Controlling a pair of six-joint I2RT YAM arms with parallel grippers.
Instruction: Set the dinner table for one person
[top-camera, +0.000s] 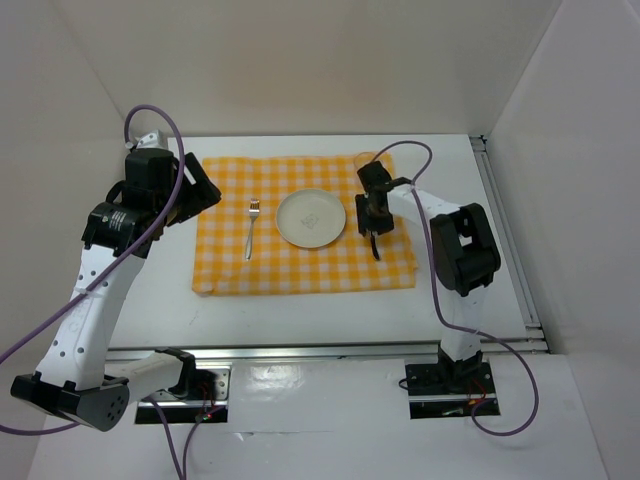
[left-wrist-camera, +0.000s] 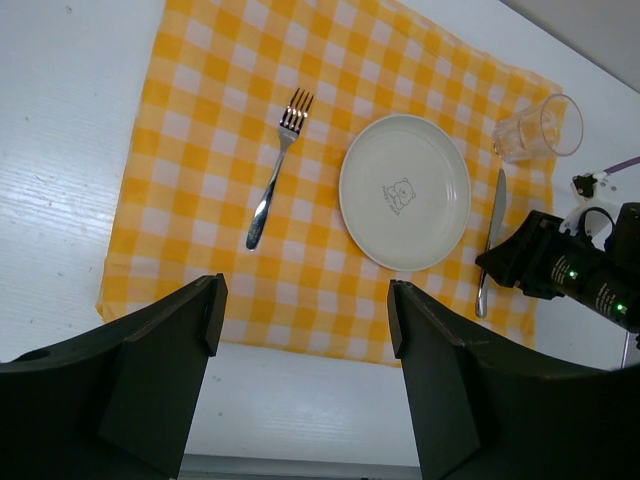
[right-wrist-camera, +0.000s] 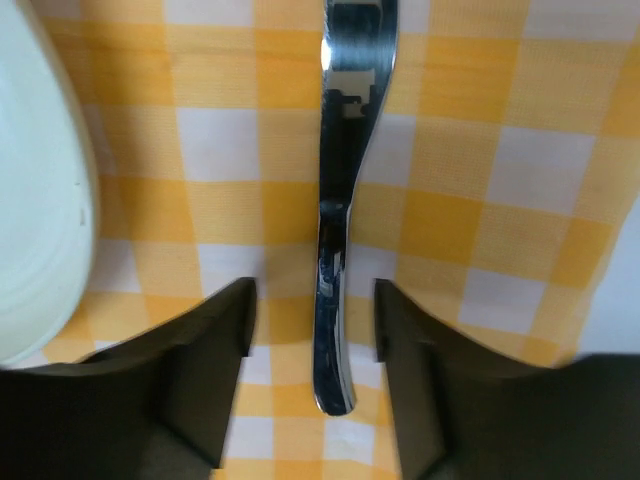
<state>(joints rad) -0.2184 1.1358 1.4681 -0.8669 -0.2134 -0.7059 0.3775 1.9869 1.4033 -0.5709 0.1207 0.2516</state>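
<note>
The large flat white worktop (top-camera: 300, 315) fills the middle of the top view, with a yellow-and-white checked cloth (top-camera: 300, 272) spread at its centre. Near the cloth's right edge, the right gripper (right-wrist-camera: 315, 320) stands partly open astride a silver metal knife (right-wrist-camera: 345, 150), not touching it. At upper left, the left gripper (left-wrist-camera: 305, 320) hangs wide open and empty.

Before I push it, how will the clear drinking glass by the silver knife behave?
The clear drinking glass looks empty, so probably light. Standing upright, it could tip under a high push. On the yellow checked cloth it may drag rather than slide.
</note>
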